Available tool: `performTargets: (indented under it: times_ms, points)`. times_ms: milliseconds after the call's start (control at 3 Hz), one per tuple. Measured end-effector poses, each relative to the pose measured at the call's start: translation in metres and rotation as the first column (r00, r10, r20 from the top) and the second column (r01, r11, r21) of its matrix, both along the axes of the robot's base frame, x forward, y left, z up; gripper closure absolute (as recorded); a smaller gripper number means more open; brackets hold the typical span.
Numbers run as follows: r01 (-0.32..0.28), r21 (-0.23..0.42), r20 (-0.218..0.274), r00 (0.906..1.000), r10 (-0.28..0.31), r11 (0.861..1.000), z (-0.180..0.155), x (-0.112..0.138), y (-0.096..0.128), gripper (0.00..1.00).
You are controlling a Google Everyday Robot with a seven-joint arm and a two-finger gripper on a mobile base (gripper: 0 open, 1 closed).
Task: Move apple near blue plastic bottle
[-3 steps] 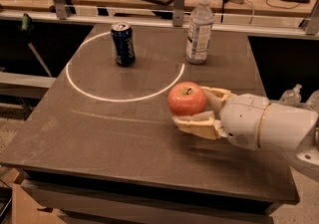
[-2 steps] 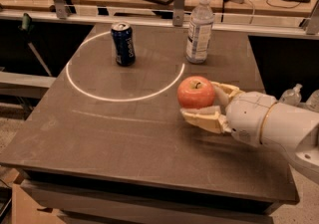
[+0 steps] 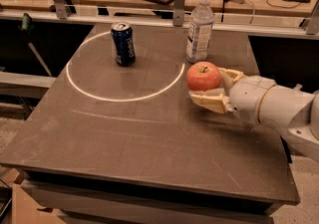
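The red-orange apple (image 3: 203,75) with a yellowish top and dark stem sits in my gripper (image 3: 208,88), held above the dark table right of centre. The gripper's cream fingers (image 3: 207,101) are closed around the apple from behind and below. The white arm reaches in from the right edge. The blue plastic bottle (image 3: 199,29), clear with a white cap and pale label, stands upright at the back of the table, a short way behind and slightly left of the apple.
A dark blue soda can (image 3: 123,44) stands at the back left, inside a bright ring of light (image 3: 124,66) on the table (image 3: 124,138). A railing with metal posts (image 3: 179,4) runs behind the table, with a cluttered desk beyond.
My gripper has carried the apple further back and slightly right, closer to the bottle. The bottle and can have not moved.
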State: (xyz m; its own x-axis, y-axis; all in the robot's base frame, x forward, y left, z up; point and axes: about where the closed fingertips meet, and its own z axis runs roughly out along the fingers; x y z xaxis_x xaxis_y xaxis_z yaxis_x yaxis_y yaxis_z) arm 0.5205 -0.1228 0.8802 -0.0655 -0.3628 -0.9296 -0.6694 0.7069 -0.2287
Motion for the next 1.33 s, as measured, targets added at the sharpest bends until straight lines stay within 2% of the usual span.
performTargets:
  times_ms: [667, 1000, 1333]
  points:
    - [0.062, 0.002, -0.013, 0.9980, -0.062, 0.998, -0.008, 0.051, -0.025, 1.00]
    - [0.084, 0.000, -0.026, 0.9961, -0.084, 0.996, -0.016, 0.071, -0.036, 0.86]
    - [0.081, -0.010, -0.037, 0.9960, -0.082, 0.997, -0.024, 0.093, -0.043, 0.64]
